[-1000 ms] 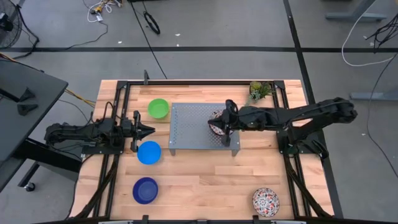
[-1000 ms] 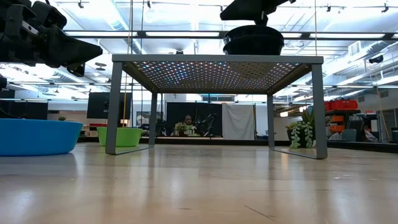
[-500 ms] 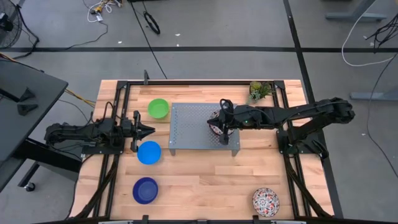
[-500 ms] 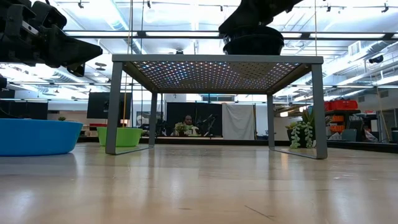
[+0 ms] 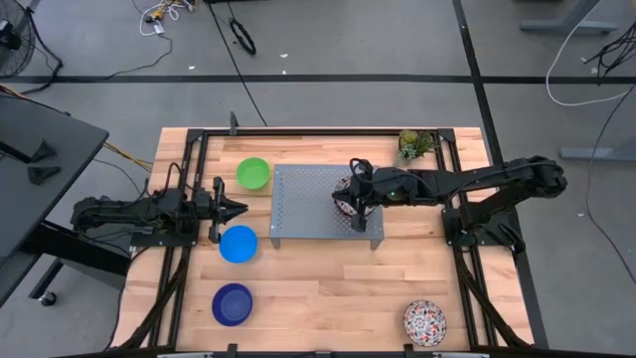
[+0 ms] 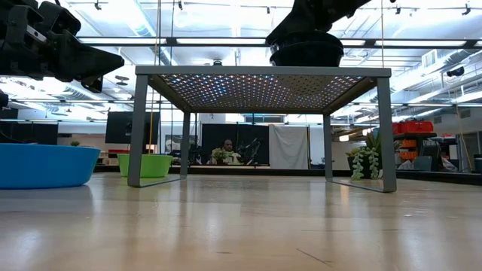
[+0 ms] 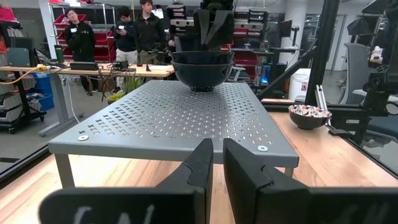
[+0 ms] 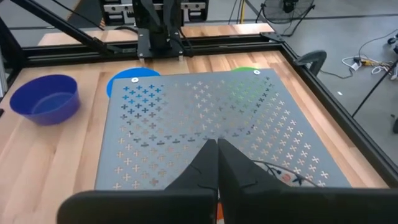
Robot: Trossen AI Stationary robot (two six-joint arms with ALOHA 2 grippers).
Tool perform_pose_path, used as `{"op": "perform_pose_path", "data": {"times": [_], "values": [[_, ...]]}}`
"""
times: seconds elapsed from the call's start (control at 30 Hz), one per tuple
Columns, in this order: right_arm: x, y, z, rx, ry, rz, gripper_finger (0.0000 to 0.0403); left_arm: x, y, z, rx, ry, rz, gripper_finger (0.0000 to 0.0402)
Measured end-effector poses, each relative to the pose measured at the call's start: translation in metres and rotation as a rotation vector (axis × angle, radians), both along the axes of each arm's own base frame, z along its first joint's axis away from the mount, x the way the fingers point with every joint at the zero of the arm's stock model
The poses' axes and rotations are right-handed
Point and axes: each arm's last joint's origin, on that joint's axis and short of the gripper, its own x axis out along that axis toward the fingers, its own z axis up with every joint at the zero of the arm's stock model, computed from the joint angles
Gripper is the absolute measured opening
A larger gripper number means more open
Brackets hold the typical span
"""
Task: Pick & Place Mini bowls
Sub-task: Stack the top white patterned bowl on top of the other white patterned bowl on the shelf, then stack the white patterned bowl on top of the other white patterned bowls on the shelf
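A white floral mini bowl (image 5: 343, 191) sits on the grey perforated stand (image 5: 308, 204); in the left wrist view it shows as two nested bowls (image 7: 202, 67). My right gripper (image 5: 355, 202) is over it, shut on it. Green bowl (image 5: 253, 173), light blue bowl (image 5: 238, 244), dark blue bowl (image 5: 232, 304) and another floral bowl (image 5: 425, 321) rest on the table. My left gripper (image 5: 241, 207) hovers slightly open just left of the stand, above the light blue bowl's far edge, touching nothing. My right gripper comes down from above onto the floral bowl's rim (image 8: 280, 174), on the side toward the table's left. Its shut fingers (image 8: 208, 165) hide the place of contact. The bowl stands upright, its base nested in the bowl below on the stand top (image 6: 306, 53).
A small potted plant (image 5: 415, 144) stands at the far right corner. The stand's legs (image 6: 138, 128) leave open room beneath it. Black frame rails (image 5: 179, 268) run along both table sides. People stand at benches in the room beyond (image 7: 134, 31).
My right gripper has moved a little toward the table's left and come down, lowering the floral bowl until it sits deeper in the bowl on the stand. The left arm has kept still.
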Motion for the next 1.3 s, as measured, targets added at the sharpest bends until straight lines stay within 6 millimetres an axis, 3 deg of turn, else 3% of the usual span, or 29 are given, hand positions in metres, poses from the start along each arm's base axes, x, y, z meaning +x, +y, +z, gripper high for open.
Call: {"op": "perform_pose_path", "data": {"times": [0.7,0.93,1.3], "values": [[0.0,0.001,-0.001,0.016,0.013,0.021,0.0,0.0,0.0,0.0,0.0,0.0,0.0,0.0044],[-0.008,0.003,0.012,0.016,-0.052,0.031,0.0,0.0,0.0,0.0,0.0,0.0,0.0,0.0044],[-0.031,0.048,0.027,0.05,-0.077,0.189,0.0,0.0,0.0,0.0,0.0,0.0,0.0,0.0044]]}}
